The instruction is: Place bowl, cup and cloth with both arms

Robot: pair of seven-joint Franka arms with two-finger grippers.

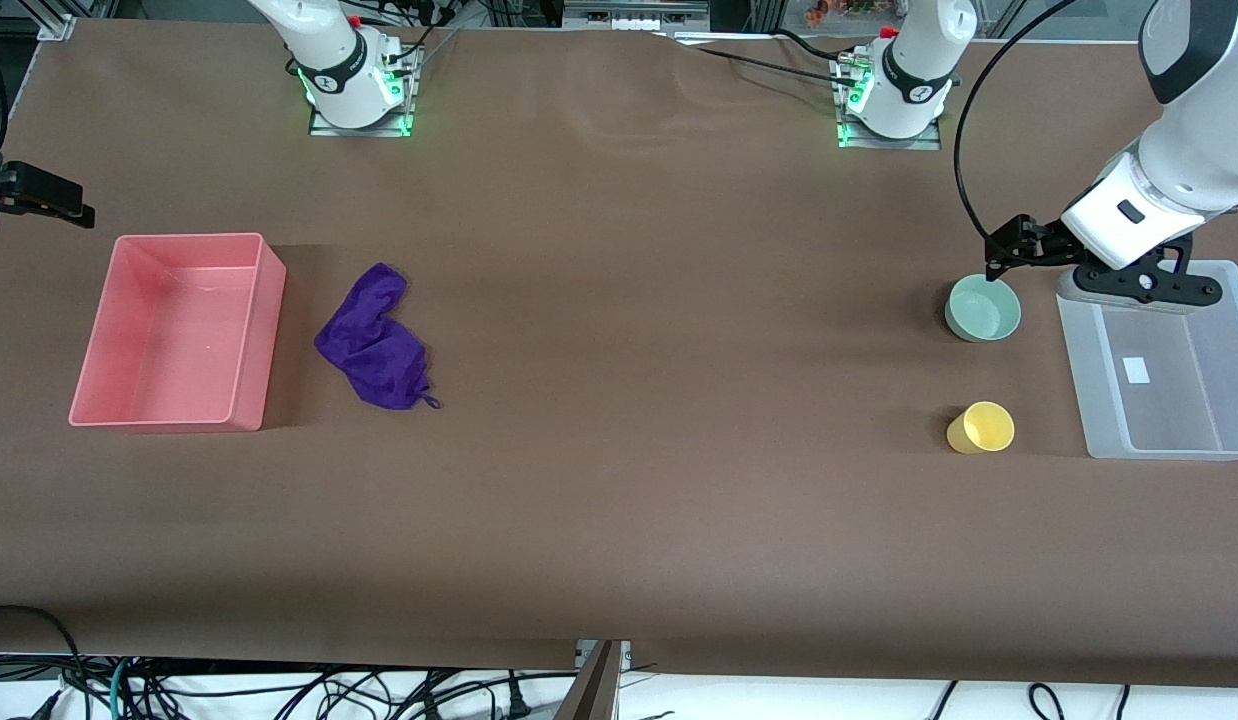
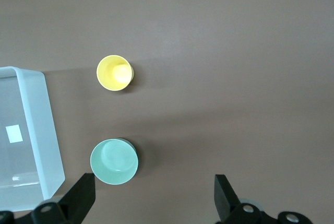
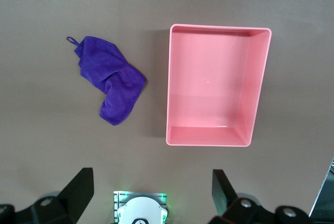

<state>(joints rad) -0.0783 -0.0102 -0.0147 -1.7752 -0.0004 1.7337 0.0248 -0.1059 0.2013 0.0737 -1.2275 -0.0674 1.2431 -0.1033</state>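
Note:
The mint-green bowl (image 1: 983,308) stands upright at the left arm's end of the table, beside a clear bin. The yellow cup (image 1: 981,428) stands nearer the front camera than the bowl. Both show in the left wrist view, the bowl (image 2: 114,161) and the cup (image 2: 115,73). My left gripper (image 1: 1009,250) is open and empty above the table next to the bowl, which lies close to one finger (image 2: 79,197). The purple cloth (image 1: 374,340) lies crumpled beside a pink bin. My right gripper (image 3: 151,198) is open and empty, high over its own base, at the left edge of the front view.
A pink bin (image 1: 249,330) sits at the right arm's end of the table, also in the right wrist view (image 3: 169,83). A clear plastic bin (image 1: 1079,370) sits at the left arm's end, partly under the left arm. My right gripper (image 1: 34,192) sticks in near the pink bin.

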